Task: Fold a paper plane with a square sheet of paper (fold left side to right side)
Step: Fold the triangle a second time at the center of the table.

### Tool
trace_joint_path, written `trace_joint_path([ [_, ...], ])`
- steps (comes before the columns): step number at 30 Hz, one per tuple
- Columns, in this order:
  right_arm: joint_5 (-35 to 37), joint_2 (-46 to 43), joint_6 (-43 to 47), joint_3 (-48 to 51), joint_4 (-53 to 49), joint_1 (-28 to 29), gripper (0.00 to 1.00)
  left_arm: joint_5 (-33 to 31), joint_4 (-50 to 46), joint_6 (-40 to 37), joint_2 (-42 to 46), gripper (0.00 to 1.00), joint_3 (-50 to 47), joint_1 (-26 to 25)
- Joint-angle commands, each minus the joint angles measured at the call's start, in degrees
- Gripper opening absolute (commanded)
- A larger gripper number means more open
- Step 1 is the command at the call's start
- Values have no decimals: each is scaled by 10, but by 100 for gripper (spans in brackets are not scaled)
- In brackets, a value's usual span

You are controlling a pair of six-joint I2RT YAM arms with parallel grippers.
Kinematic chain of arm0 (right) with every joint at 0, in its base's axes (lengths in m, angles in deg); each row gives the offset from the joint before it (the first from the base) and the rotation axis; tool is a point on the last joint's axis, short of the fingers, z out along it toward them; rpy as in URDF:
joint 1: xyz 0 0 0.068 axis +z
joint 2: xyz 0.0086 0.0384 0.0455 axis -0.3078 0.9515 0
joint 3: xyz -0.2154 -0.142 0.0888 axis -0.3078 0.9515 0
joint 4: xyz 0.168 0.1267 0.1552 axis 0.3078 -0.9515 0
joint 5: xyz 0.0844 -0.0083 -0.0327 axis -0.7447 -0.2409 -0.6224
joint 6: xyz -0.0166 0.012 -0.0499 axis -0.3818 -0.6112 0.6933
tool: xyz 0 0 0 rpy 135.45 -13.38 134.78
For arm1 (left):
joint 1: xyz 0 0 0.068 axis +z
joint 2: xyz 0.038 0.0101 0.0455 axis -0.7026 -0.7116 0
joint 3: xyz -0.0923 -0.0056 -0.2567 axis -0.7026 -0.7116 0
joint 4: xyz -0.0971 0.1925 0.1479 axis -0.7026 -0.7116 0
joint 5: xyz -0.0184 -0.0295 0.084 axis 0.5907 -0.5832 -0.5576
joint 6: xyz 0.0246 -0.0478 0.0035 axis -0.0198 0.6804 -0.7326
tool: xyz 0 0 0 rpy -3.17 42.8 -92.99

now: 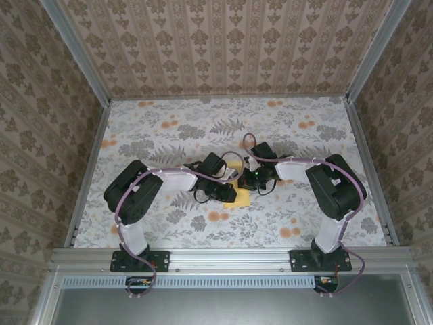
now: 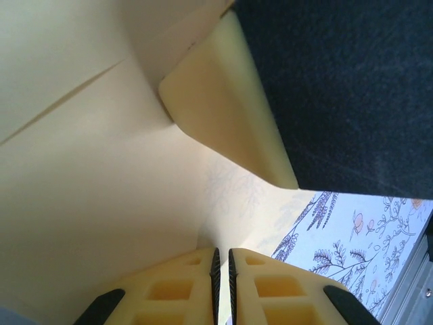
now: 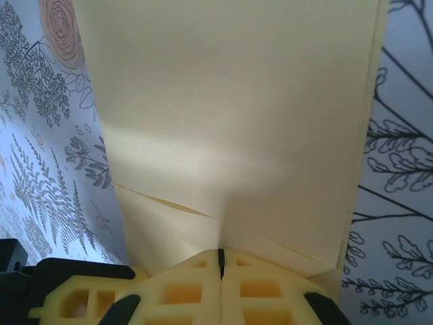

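— Two arms meet over the middle of the floral cloth. Is the square sheet of paper there?

— Yes, at the cloth's middle, mostly under the arms. It is creased, and one part stands up off the cloth, thin enough that the print shows through it.

— And the left gripper?

— Its fingers are drawn almost together with a thin slit between them, and they are not clamped on the sheet.

— The right gripper?

— Pressed fully together, with the tips at the sheet's edge where two creases meet. Whether they pinch the paper or pin it to the cloth cannot be told.
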Motion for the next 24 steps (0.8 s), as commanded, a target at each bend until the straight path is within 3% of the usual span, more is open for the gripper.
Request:
trace_joint_path([
  [1, 37, 30, 18, 0, -66, 1, 0, -11, 8, 12, 12, 15, -19, 10],
  [24, 45, 43, 32, -17, -100, -6, 0, -10, 22, 31, 67, 15, -107, 28],
])
